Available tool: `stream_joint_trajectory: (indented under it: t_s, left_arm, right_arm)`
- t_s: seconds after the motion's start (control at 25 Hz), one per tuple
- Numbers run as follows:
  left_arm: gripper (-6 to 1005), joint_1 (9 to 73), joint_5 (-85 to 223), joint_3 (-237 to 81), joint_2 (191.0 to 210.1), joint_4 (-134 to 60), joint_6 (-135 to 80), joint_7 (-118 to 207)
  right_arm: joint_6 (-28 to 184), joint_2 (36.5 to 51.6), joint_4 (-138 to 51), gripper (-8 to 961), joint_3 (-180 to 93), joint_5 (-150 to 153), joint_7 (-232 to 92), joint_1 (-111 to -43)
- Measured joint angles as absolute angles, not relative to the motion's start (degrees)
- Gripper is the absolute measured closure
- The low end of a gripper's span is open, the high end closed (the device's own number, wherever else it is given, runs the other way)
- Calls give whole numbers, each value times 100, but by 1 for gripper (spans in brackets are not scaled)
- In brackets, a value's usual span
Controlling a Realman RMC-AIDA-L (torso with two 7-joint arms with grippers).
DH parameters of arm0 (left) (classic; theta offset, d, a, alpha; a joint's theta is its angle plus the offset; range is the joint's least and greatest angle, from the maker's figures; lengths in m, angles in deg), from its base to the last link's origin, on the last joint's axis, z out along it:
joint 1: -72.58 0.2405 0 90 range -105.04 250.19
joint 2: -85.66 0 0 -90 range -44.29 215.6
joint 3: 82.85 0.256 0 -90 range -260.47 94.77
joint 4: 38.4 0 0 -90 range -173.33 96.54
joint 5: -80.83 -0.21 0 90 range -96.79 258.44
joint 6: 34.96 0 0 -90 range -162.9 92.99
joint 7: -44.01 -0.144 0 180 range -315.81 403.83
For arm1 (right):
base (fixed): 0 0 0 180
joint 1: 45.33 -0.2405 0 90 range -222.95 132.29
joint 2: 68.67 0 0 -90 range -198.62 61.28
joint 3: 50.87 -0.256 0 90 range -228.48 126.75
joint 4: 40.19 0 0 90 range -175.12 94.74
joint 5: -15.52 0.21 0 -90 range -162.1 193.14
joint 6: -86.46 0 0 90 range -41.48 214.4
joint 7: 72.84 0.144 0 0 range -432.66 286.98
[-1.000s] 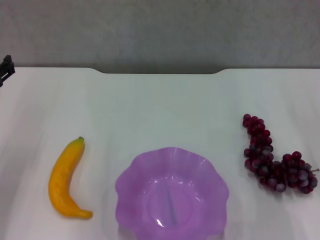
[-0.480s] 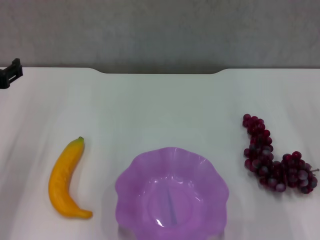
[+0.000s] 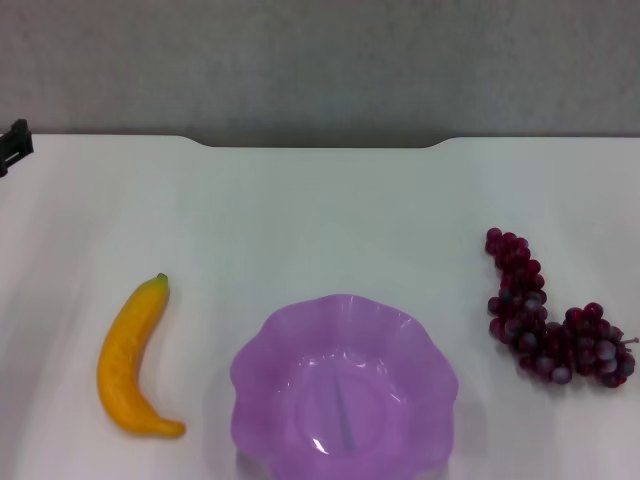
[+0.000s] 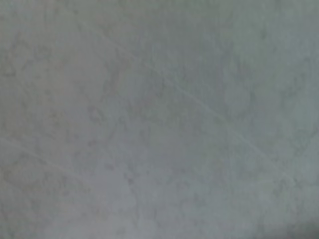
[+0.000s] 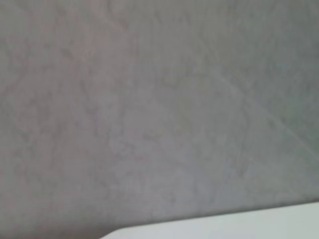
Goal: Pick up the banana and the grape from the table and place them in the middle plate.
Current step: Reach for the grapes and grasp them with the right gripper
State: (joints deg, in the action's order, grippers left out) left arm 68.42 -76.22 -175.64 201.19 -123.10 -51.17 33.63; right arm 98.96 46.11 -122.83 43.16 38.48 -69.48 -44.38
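Left gripper [image 3: 12, 145] at table's [image 3: 320, 200] 10 o'clock edge, pulled outward since half a second ago; finger state unreadable. Banana [image 3: 128, 360], grape [image 3: 545, 315], middle plate [image 3: 345, 385] unmoved.

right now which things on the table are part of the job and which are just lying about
Part of the job:
- banana, lying on the table left of the plate
- grape, right of the plate
- middle plate, nothing in it yet
- left gripper, just visible at the table's far left edge

Just lying about:
- nothing else in view
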Motion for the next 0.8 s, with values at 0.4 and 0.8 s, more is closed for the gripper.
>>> stream_joint_trajectory:
  t_s: [0.4,0.8]
  left_arm:
    - [119,6816,-7612,-17580,20141,-12337,-5157,3311]
    - [120,6798,-7576,-17599,20118,-12360,-5157,3311]
  right_arm:
    - [12240,4626,-13000,344,3297,6555,-9515,-4551]
    - [13784,4623,-11931,344,2476,6313,-9752,-5553]
